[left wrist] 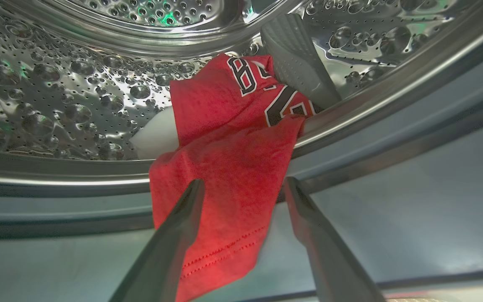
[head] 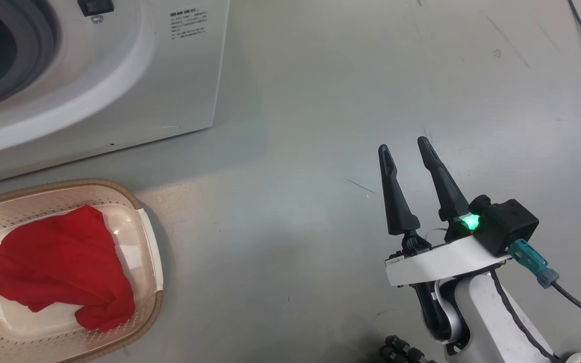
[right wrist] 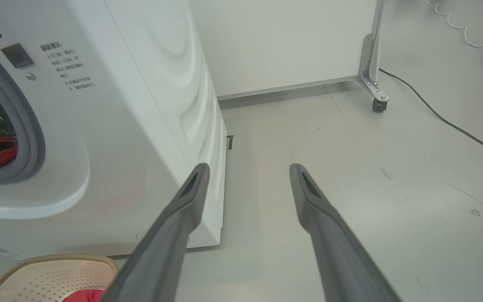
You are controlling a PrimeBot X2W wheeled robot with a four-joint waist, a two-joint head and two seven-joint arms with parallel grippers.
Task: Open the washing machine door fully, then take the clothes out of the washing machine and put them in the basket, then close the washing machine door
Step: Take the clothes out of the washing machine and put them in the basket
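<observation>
You're mid-unloading: your left gripper (left wrist: 244,181) stands wide open, the red jersey (left wrist: 224,138) hanging between its fingers, so ease forward and clamp the cloth.

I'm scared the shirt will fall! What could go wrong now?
1. The left end effector is open with the jersey's hanging edge between its fingers. If it pinches only that thin edge, the cloth might slip free and fall.
2. The jersey's far end lies against the grey paddle in the drum, so a pull could snag there.
3. The basket already holds red cloth, so the next piece may hang over its rim.
</observation>
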